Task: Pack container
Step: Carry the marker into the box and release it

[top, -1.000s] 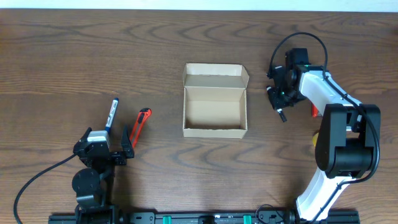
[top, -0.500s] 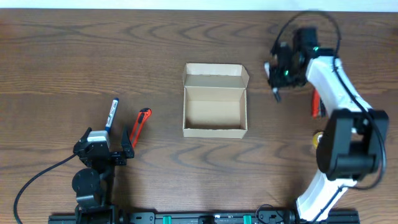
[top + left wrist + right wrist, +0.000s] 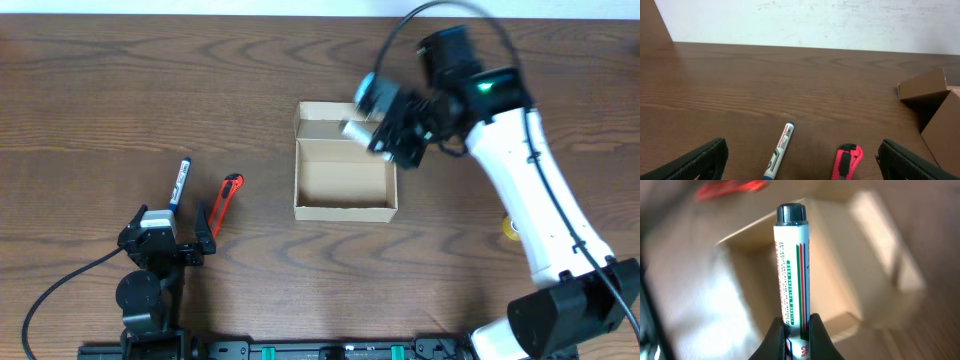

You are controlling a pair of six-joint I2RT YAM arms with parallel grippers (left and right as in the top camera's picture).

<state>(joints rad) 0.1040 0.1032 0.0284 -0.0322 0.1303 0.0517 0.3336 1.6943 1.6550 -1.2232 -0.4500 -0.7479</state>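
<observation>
The open tan cardboard container [image 3: 345, 178] sits mid-table, its lid flap folded back; it shows blurred in the right wrist view [image 3: 855, 265] and its edge in the left wrist view [image 3: 940, 117]. My right gripper [image 3: 385, 125] is shut on a white marker [image 3: 791, 275] with a dark cap, held over the container's far right corner. My left gripper [image 3: 165, 245] is open and empty near the front left. A blue-capped marker [image 3: 180, 182] [image 3: 779, 150] and a red utility knife [image 3: 226, 197] [image 3: 846, 162] lie just ahead of it.
A yellow object [image 3: 511, 228] lies on the table at the right, partly hidden by the right arm. The wood table's far edge meets a white wall [image 3: 810, 22].
My right arm has swung left from the table's right side with the marker in its jaws and now hangs over the container's far right corner. The left arm has not moved.
</observation>
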